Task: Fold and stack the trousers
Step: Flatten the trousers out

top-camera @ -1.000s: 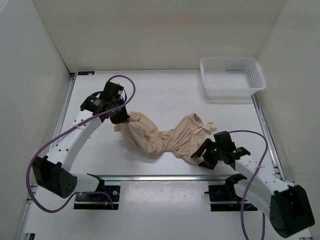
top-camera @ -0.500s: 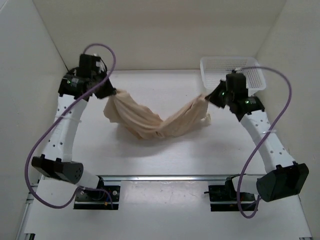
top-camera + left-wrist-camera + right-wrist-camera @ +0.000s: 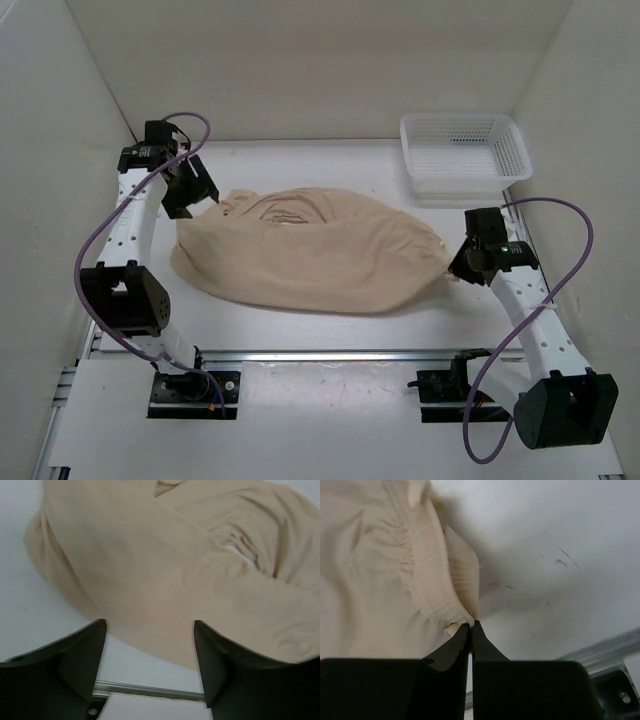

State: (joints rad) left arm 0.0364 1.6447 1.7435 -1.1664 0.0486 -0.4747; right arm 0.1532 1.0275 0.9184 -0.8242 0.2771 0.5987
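Observation:
The light beige trousers (image 3: pixel 310 255) lie spread in a wide, wrinkly oval across the middle of the table. My left gripper (image 3: pixel 203 196) hovers at their back left corner, open. In the left wrist view its dark fingers (image 3: pixel 75 652) stand wide apart around empty space (image 3: pixel 150 625), with the trousers (image 3: pixel 165 565) below and beyond them. My right gripper (image 3: pixel 455 265) sits at the cloth's right tip. The right wrist view shows this gripper (image 3: pixel 471 624) shut on the gathered elastic edge of the trousers (image 3: pixel 385 570).
A white mesh basket (image 3: pixel 463 152) stands at the back right corner. A metal rail (image 3: pixel 330 355) runs along the table's front edge. White walls close in the left, right and back sides.
The trousers went from a bunched heap, lifted and hung between both arms, to lying spread on the table. The left gripper has opened and let go; the right has shut on the cloth and come up.

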